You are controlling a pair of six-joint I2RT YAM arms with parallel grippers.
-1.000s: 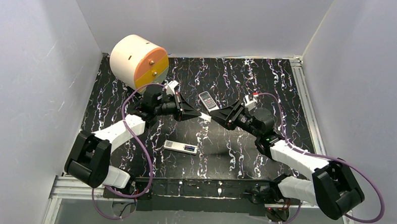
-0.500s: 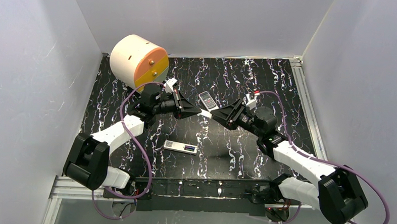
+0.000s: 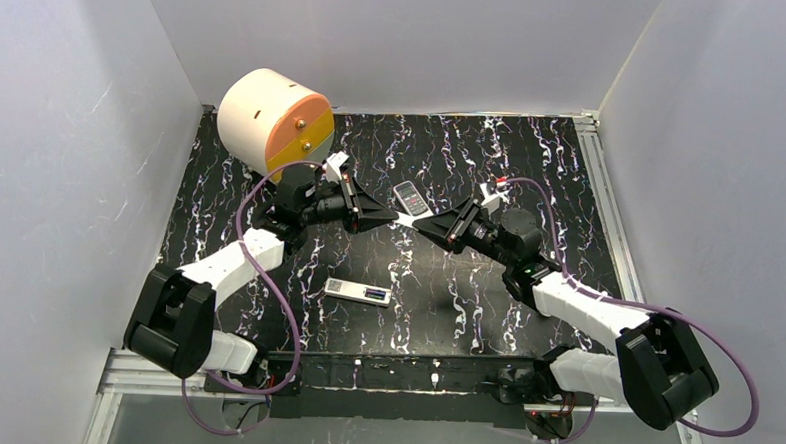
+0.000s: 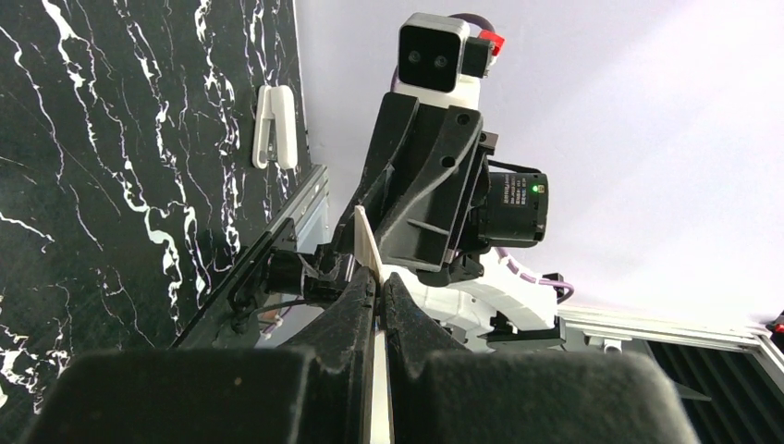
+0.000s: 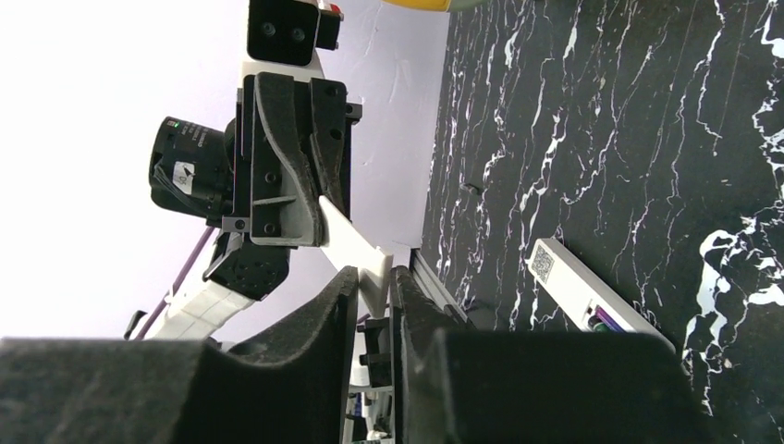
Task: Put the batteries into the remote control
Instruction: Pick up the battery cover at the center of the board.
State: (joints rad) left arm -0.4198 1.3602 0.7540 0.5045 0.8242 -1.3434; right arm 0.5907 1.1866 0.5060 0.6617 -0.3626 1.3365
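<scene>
Batteries (image 5: 605, 319) are hard for me to read: in the right wrist view I get a sliver of purple and a darker bit in the open bay of the white remote (image 5: 578, 289). The dark bulk of my own gripper body cuts off the rest of that bay, so I cannot count them. From the top camera they shrink to a dark, bluish patch at the right end of that remote, which lies flat on the black marbled table (image 3: 532, 158), near the front and between the two arms. Its other end carries a small square code label. A second remote, grey with buttons (image 3: 411, 199), lies further back, just behind where the two claws meet. Above the table, the left gripper (image 4: 377, 292) is clenched on one end of a thin white plate (image 3: 406, 224), seen edge-on between its fingers. The right gripper (image 5: 374, 277) is still closing on the plate's other end, its fingers not yet pressed against both faces. The plate is so thin and so covered by fingers that I cannot make out its full outline in any view. The left wrist view also shows a small white piece (image 4: 275, 139) lying on the table by the rail; I cannot tell what it is. A cream drum with an orange and yellow face (image 3: 273, 122) stands at the back left corner.
</scene>
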